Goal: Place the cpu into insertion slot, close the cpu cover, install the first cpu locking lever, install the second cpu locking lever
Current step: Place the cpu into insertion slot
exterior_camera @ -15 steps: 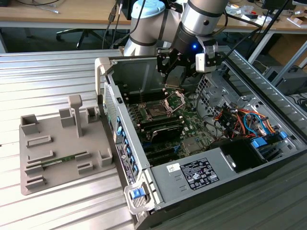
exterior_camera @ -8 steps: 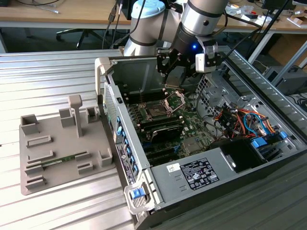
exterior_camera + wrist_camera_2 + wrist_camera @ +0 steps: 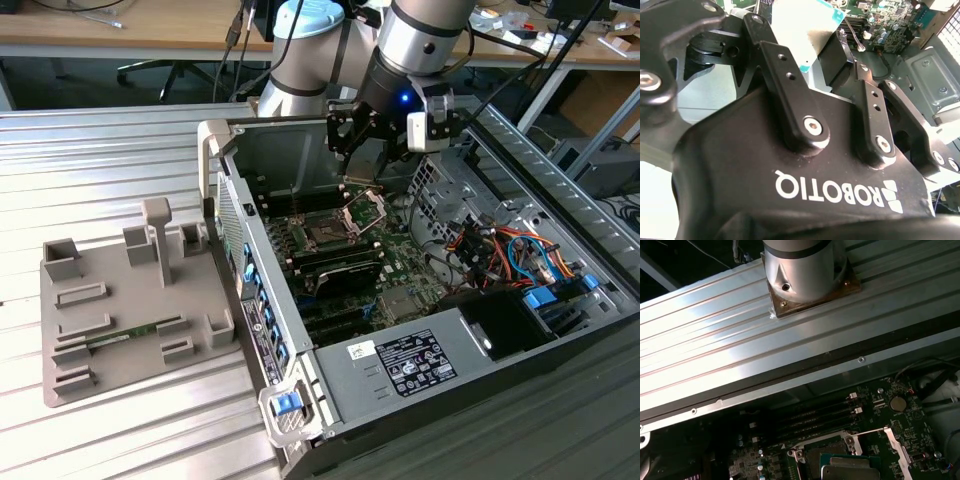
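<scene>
One gripper (image 3: 347, 165) is hovering above the green circuit board's (image 3: 400, 265) edge nearest the arm's base, jaws clamping the cpu (image 3: 802, 35), while the insertion slot (image 3: 325, 232) is lying almost straight below, its cpu cover (image 3: 367, 207) standing open.

Pincer (image 3: 350, 150): black, smooth, satin finish, with bright steel screw heads.
Chip (image 3: 802, 35), held in the pincer: bright silver-grey metal top, teal-green rim.
Cover (image 3: 366, 210), just below the pincer: bare silver metal, shiny.
Socket (image 3: 325, 236), beside the cover: matt black.
Circuit board (image 3: 405, 265), beneath the pincer: green, lacquered.
Case (image 3: 290, 155), around the pincer: grey sheet metal, matt.
Table (image 3: 120, 150), under the case: ribbed bare aluminium, brushed sheen.
Tray (image 3: 100, 340), well apart from the pincer: grey plastic, matt.
Arm (image 3: 420, 35), above the pincer: smooth silver metal.
</scene>
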Tool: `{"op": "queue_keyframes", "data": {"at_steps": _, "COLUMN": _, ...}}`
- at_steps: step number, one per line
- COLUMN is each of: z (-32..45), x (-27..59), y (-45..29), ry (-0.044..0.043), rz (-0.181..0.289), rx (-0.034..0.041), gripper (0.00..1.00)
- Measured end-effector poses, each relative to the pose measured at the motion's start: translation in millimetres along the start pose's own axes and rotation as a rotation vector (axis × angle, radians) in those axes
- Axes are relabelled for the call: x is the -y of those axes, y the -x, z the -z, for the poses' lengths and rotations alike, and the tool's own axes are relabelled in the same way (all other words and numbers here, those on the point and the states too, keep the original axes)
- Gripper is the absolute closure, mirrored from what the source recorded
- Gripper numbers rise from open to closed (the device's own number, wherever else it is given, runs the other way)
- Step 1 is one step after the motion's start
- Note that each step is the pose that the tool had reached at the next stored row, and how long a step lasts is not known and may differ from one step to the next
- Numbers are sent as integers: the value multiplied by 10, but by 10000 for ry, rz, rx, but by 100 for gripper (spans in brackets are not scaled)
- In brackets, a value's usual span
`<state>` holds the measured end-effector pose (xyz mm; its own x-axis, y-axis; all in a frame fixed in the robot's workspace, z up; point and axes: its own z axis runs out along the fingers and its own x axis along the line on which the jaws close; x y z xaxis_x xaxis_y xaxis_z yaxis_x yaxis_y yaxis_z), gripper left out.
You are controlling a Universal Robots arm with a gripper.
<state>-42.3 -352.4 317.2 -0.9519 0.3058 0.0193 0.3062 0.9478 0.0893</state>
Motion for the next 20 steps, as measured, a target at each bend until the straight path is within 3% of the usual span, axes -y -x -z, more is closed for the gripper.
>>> {"op": "queue_keyframes", "data": {"at_steps": 20, "z": -15, "x": 1, "y": 0, "ry": 2, "rz": -98, "rx": 9, "gripper": 46}}
